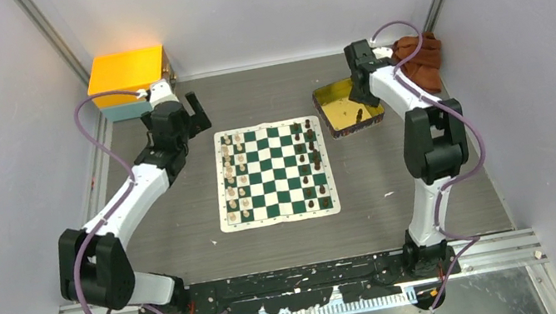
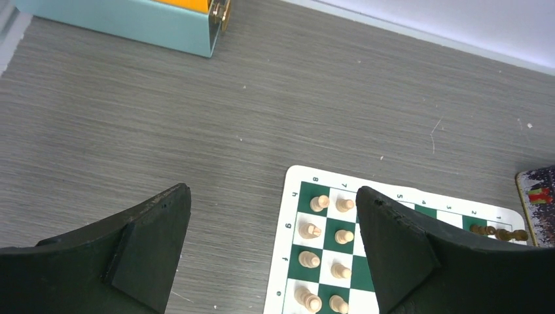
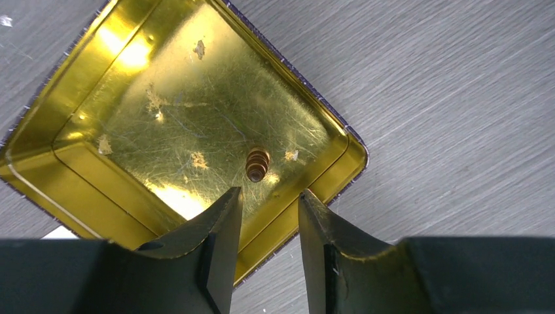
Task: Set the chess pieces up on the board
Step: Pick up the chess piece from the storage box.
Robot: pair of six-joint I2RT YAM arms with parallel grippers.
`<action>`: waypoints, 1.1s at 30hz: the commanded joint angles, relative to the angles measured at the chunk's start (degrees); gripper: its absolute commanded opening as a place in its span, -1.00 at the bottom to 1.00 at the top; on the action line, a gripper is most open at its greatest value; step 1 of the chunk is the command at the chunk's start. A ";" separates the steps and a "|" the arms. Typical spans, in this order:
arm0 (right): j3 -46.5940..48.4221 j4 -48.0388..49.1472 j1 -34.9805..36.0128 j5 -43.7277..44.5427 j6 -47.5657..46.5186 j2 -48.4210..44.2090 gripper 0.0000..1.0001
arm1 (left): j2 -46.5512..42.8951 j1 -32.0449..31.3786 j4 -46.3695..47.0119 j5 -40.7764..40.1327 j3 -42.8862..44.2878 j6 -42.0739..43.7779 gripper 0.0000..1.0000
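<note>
Grey table (image 1: 167, 225); gold tray (image 3: 65, 190) holds one dark piece (image 3: 256, 163)

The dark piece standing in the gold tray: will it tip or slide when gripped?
Probably tippy: the dark piece stands upright and slim on the gold tray's glossy floor, so an off-centre touch from the right gripper may topple or skate it. Its round, ringed body would likely roll once down. It looks rigid and light.

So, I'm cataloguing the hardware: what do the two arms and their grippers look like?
The left arm and right arm share white links, black joint housings and a lilac cable looping alongside each. The left gripper and right gripper have black, wedge-shaped fingers.
</note>
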 commanded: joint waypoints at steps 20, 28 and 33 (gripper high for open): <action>3.61 3.65 -1.64 -3.53 2.57 6.14 -0.14 | -6.44 -1.87 5.50 -2.67 -2.12 3.71 0.93; 3.53 3.87 -1.73 -4.38 2.84 7.18 -0.15 | -6.17 -1.87 5.54 -2.86 -1.99 4.06 0.93; 3.52 3.98 -1.80 -4.46 2.77 7.60 -0.23 | -5.83 -1.87 5.63 -2.78 -2.00 4.15 0.93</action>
